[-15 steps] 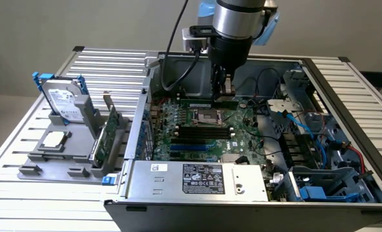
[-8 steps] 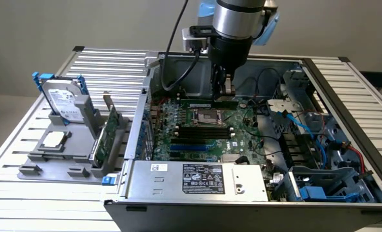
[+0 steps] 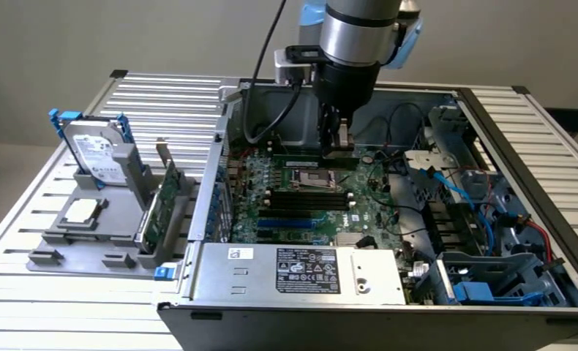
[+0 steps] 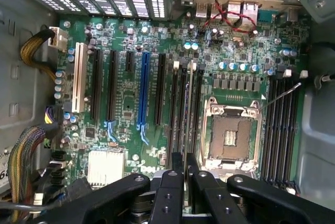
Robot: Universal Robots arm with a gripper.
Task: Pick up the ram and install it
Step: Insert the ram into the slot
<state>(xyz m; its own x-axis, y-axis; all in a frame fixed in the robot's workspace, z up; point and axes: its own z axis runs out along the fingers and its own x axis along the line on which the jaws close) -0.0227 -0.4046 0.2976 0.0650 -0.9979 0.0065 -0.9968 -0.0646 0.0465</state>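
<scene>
Here the gripper (image 4: 185, 158) is clenched narrowly on the ram (image 4: 189, 106), which stands edge-on between its fingers. The stick is lined up over the black memory slots (image 4: 173, 109), just beside the open CPU socket (image 4: 230, 135) on the motherboard (image 4: 125, 103). In the exterior view the arm reaches down into the opened computer case (image 3: 367, 322). The stick is still held in the air above the board, so it is not yet seated.

Part of ram (image 4: 189, 109) behind end effector (image 4: 185, 158)
</scene>
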